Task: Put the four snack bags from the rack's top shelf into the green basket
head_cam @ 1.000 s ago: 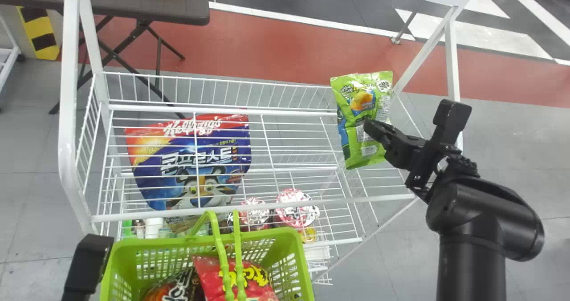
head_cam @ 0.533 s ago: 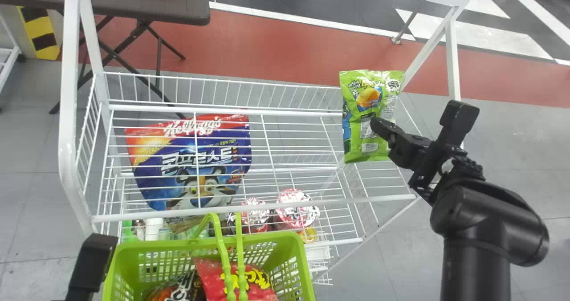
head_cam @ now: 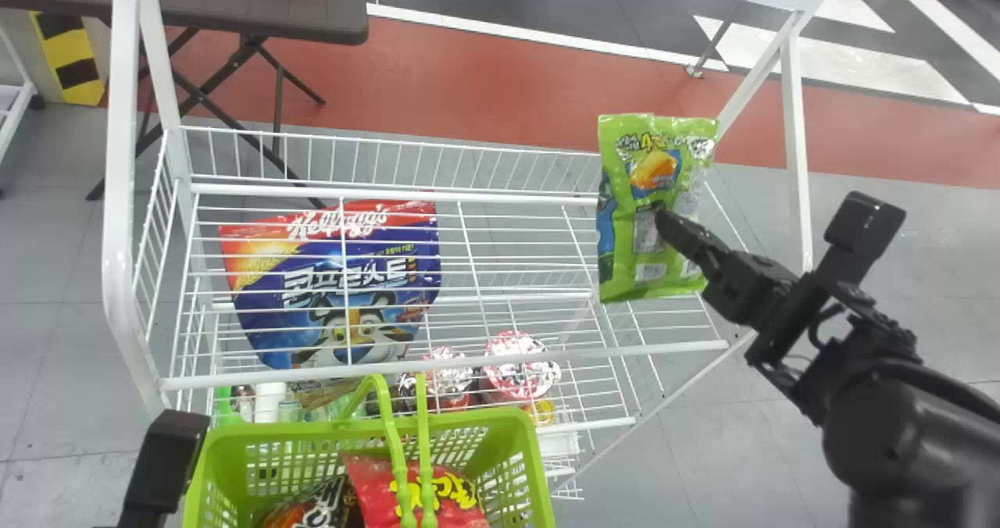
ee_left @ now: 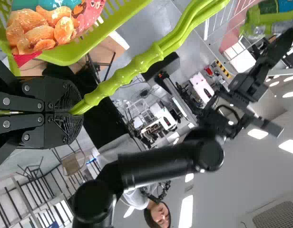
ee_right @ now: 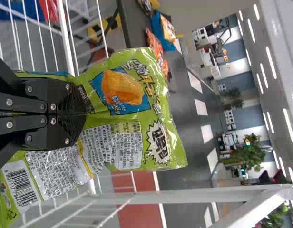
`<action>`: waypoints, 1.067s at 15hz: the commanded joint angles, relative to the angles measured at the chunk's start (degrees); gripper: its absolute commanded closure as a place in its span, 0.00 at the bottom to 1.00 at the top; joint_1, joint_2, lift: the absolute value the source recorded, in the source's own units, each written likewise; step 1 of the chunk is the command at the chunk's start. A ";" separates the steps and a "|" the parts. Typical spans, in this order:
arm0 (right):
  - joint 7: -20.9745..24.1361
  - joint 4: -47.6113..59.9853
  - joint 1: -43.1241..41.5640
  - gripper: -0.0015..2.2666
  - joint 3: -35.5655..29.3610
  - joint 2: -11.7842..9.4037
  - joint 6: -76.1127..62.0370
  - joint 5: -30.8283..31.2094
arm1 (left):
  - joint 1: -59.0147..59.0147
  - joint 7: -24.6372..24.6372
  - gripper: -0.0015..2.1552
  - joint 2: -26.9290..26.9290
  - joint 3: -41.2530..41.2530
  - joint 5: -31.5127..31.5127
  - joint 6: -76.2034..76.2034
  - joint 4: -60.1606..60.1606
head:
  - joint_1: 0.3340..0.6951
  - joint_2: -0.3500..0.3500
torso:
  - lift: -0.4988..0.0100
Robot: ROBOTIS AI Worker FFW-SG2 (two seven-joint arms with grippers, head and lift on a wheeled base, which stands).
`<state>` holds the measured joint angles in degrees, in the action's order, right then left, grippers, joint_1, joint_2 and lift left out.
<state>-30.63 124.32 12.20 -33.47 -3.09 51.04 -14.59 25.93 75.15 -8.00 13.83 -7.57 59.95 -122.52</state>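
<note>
Rightward in the head view goes the green snack bag (head_cam: 625,278), a little over the past second, with the right gripper (head_cam: 662,219) moving along with it and its arm swinging out toward the lower right corner. The bag hangs right of centre, by the right end of the rack's upper wire shelf (head_cam: 437,358). The right gripper is closed on it — both fingers pressed together, a fold of film pinched between them.

It looks light and soft, likely puffed with air, with a slick, shiny film that could slide if held by too thin a pinch. The contents may well be brittle, so squeeze the loose film near an edge rather than the full middle. The present hold seems enough to carry it.

At the lower left, the left gripper (ee_left: 73,113) is closed around the handle (ee_left: 137,67) of the green basket (head_cam: 508,415), where a red bag (head_cam: 383,497) and a dark bag (head_cam: 312,508) lie. Next should come a carry down and left — past the raised handle, which might snag the floppy bag.
</note>
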 commanded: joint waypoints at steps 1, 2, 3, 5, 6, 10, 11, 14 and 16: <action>-0.22 9.01 6.17 0.99 -0.72 1.69 8.86 -3.96 | 0.00 0.00 0.77 0.00 -0.56 -0.08 -0.05 0.00 | 1.00 0.00 | 0.98; -0.49 12.44 9.42 0.99 -1.07 2.65 11.32 -5.89 | 0.00 0.00 0.77 0.00 -0.56 -0.17 -0.05 -0.09 | 1.00 0.00 | 0.98; -0.58 15.60 12.85 0.99 -1.34 3.09 14.66 -8.00 | 0.00 0.00 0.77 0.00 -0.56 -0.17 -0.05 -0.09 | 1.00 0.00 | 0.98; -1.01 20.61 16.98 0.99 -1.60 3.09 23.98 -10.72 | 0.17 -0.09 0.77 0.09 -0.65 -0.26 -0.22 -0.09 | 1.00 0.00 | 0.98; -2.07 22.54 18.12 0.99 -3.01 3.14 31.01 -12.39 | 0.26 -0.35 0.77 0.09 -0.65 -0.26 -0.57 -0.09 | 1.00 0.00 | 0.98; -5.50 24.21 21.64 0.99 -6.52 3.14 39.04 -18.72 | 0.00 -0.88 0.77 0.26 -0.29 -0.26 -1.28 -0.09 | 1.00 0.00 | 0.98; -6.20 23.78 22.43 0.99 -6.26 3.14 39.04 -19.86 | -0.27 -1.06 0.77 0.35 -0.03 -0.26 -1.28 -0.09 | 1.00 0.00 | 0.98; -7.17 21.49 24.01 0.99 -2.30 3.14 39.04 -20.74 | -0.44 -1.23 0.77 0.44 0.58 -0.17 -1.28 0.00 | 1.00 0.00 | 0.98; -7.08 19.03 25.15 0.99 1.74 3.14 39.04 -19.42 | -0.27 -1.06 0.77 0.44 0.58 -0.17 -1.28 -0.09 | 1.00 0.00 | 0.98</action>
<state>-37.73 144.96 36.66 -34.32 0.00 89.43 -34.80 25.52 74.03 -7.56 14.39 -7.73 58.67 -122.53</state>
